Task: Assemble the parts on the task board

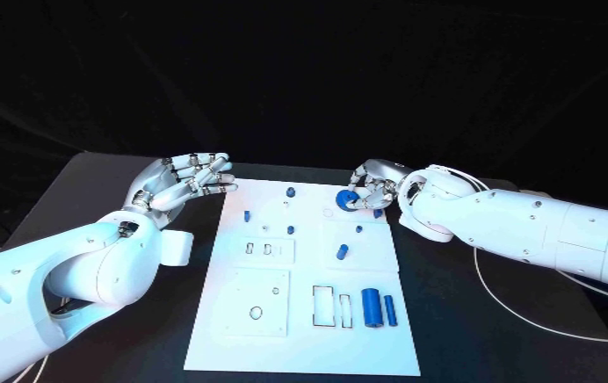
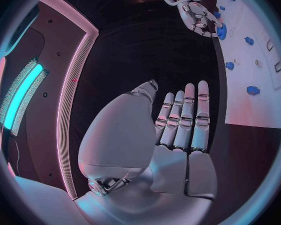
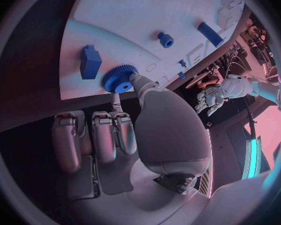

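So the right hand (image 1: 375, 186) is up at the upper right of the task board (image 1: 304, 348), pinching a small blue gear (image 1: 346, 198) between thumb and a finger, other fingers curled in behind. In the right wrist view the gear (image 3: 120, 79) sits at the fingertips just over the white surface, right next to a blocky blue part (image 3: 90, 61); can't tell if it's actually touching the board or hovering. The left hand (image 1: 185, 181) is off the board's upper left corner, fingers straight and a bit apart, holding nothing. A blue cylinder (image 1: 372, 307) and a thinner blue bar (image 1: 390, 310) lie at the lower right of the board, untouched. What worries me: that pinch looks like it's only on the gear's rim, so if it tilts while going onto its spot it'll probably jam or pop out sideways. It could also bump the blocky part since they're so close. And nothing's bracing the board, so a hard push might shift it.
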`<state>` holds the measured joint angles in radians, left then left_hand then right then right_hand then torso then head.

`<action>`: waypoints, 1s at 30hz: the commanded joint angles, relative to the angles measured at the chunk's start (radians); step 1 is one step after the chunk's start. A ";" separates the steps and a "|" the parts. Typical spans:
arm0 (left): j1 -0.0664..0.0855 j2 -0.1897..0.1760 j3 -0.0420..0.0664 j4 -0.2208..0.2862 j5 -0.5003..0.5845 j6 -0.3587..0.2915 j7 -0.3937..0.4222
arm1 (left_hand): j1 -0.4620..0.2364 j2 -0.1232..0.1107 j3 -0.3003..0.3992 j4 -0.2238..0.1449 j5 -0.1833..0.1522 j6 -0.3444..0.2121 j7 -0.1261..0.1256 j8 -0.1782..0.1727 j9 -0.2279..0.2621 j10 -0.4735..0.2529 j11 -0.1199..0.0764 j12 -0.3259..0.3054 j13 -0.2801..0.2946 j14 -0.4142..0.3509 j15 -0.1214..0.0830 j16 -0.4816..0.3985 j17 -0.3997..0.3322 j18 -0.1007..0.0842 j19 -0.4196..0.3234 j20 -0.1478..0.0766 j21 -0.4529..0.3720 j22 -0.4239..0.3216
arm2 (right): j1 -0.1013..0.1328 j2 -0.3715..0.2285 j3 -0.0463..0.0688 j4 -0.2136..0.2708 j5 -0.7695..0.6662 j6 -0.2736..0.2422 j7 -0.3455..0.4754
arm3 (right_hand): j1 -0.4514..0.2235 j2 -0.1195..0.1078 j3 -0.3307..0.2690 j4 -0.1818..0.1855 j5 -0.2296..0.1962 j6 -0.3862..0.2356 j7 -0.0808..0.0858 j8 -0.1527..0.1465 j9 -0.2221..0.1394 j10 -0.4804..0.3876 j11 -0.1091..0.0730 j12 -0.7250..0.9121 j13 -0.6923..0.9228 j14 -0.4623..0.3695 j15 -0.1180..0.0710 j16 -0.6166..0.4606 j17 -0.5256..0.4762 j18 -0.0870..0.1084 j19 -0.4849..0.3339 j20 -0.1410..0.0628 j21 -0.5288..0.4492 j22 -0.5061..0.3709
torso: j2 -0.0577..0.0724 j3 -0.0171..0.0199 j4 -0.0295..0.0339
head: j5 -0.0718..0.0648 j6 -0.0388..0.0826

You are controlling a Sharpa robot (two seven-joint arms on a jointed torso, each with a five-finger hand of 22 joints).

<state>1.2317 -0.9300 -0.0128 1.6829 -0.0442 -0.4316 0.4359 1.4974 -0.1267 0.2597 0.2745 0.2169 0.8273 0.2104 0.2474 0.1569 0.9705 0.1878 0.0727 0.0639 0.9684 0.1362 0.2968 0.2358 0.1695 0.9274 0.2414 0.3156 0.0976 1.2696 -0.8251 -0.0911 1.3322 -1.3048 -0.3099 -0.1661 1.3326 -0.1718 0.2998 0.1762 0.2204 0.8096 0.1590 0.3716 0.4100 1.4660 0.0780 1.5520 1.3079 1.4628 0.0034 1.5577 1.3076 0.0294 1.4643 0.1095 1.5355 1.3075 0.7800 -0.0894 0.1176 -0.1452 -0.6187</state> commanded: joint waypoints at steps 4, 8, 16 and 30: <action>0.001 0.001 0.001 0.002 0.002 0.019 0.003 | -0.001 -0.006 0.006 0.000 -0.005 -0.009 0.021 -0.005 -0.001 -0.004 -0.001 -0.004 0.000 -0.001 0.004 -0.005 0.001 0.015 0.006 0.001 -0.004 -0.001 | -0.009 -0.001 -0.004 0.010 -0.075 0.021 0.002 | 0.021 0.000 0.047 -0.014 0.002 0.044 -0.008 0.012 -0.003 0.099 -0.008 0.013 0.255 0.101 -0.003 0.006 0.230 -0.020 0.083 -0.001 0.010 0.228 | 0.000 -0.0002 -0.0002 | -0.001 -0.002; 0.001 0.000 0.001 0.002 0.001 0.020 0.003 | -0.001 -0.006 0.006 0.000 -0.005 -0.009 0.021 -0.005 -0.001 -0.004 -0.001 -0.004 0.000 -0.001 0.004 -0.005 0.001 0.015 0.006 0.001 -0.004 -0.001 | -0.012 -0.003 -0.004 0.026 -0.117 -0.019 0.010 | 0.020 0.004 0.078 -0.018 0.006 0.069 -0.017 0.012 -0.004 0.105 -0.016 0.019 0.263 0.102 -0.010 0.007 0.233 -0.022 0.089 -0.007 0.015 0.236 | 0.000 0.0000 0.0004 | -0.001 -0.001; 0.001 0.001 0.001 0.001 0.001 0.021 0.001 | -0.001 -0.006 0.007 -0.001 -0.005 -0.009 0.021 -0.005 -0.002 -0.005 -0.001 -0.005 0.000 -0.002 0.004 -0.005 0.002 0.015 0.007 0.001 -0.004 -0.001 | -0.016 -0.005 -0.004 0.056 -0.195 -0.103 0.004 | 0.000 0.006 0.126 -0.017 -0.007 0.100 -0.027 0.000 -0.006 0.105 -0.026 0.019 0.263 0.102 -0.019 0.007 0.235 -0.025 0.096 -0.016 0.024 0.248 | -0.001 -0.0005 0.0020 | -0.002 0.001; 0.001 0.002 0.001 -0.003 0.001 0.023 -0.001 | 0.000 -0.006 0.008 -0.002 -0.005 -0.010 0.022 -0.006 -0.002 -0.006 0.000 -0.006 0.000 -0.002 0.004 -0.006 0.002 0.015 0.008 0.001 -0.004 -0.002 | 0.007 0.008 0.000 0.197 -0.312 -0.194 -0.044 | -0.021 0.002 0.141 -0.011 -0.010 0.114 -0.031 -0.006 -0.005 0.105 -0.029 0.019 0.263 0.103 -0.021 0.008 0.238 -0.029 0.106 -0.019 0.035 0.263 | -0.001 -0.0010 0.0024 | 0.006 0.006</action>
<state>1.2316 -0.9304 -0.0128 1.6791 -0.0442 -0.4283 0.4313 1.4973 -0.1266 0.2625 0.2717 0.2169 0.8237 0.2140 0.2474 0.1561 0.9705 0.1878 0.0727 0.0639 0.9684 0.1362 0.2968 0.2371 0.1696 0.9273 0.2414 0.3156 0.0969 1.2750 -0.8275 -0.0913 1.5206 -1.5408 -0.4677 -0.1826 1.3221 -0.1698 0.4347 0.1653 0.2105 0.8758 0.1680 0.3630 0.4009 1.4669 0.0535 1.5674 1.3075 1.4662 -0.0117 1.5616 1.3073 0.0140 1.4680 0.0982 1.5657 1.3079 0.7789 -0.0896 0.1191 -0.1413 -0.6134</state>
